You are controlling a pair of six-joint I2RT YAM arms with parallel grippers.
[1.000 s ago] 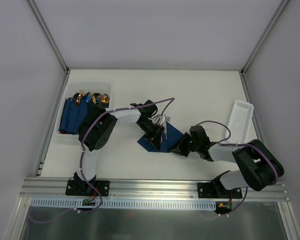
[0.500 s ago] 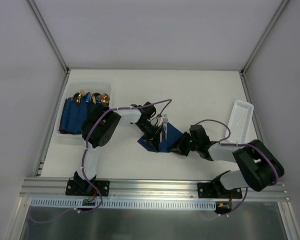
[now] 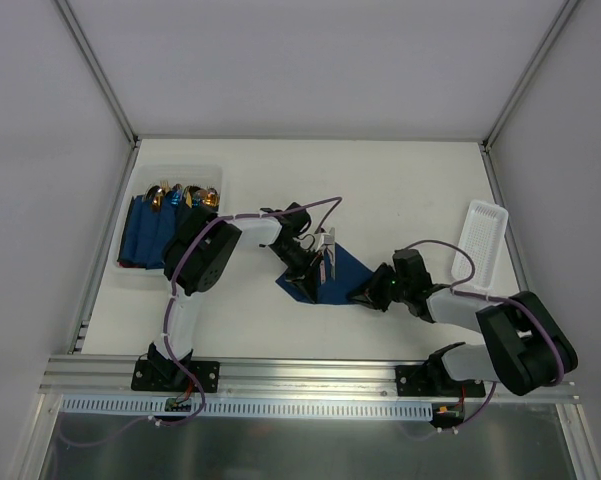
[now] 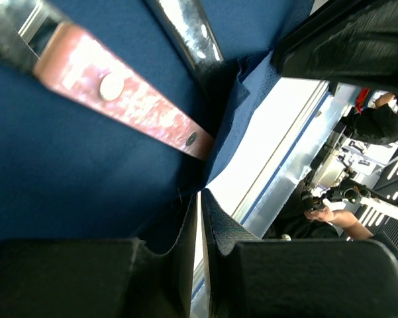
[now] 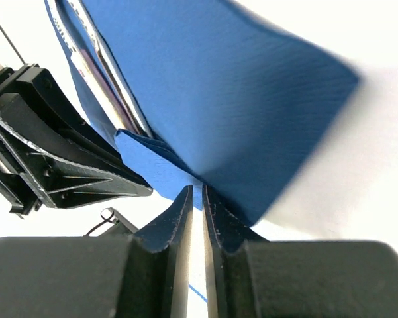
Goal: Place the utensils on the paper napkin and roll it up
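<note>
Step in hand: judged as the start of the roll; the utensils are already on the paper.

- Right pincer, near the bases: fingers pressed almost together, nipping the near corner of the paper napkin. That corner is raised off the tabletop, and the sheet slopes away from the tips.
- The napkin lies at the two pincers, mid-tabletop.
- Left pincer, at the napkin's near edge: also nearly closed. A blue fold runs into its tips, so it looks pinched on the paper, though this is less clear than on the right.
- The utensils lie on the napkin just beyond the left tips, handles side by side.

Next move calls for carrying the lifted edge over the utensils and tucking it under without dragging them off the sheet. Thin paper is likely to tear or slip if pulled hard.
</note>
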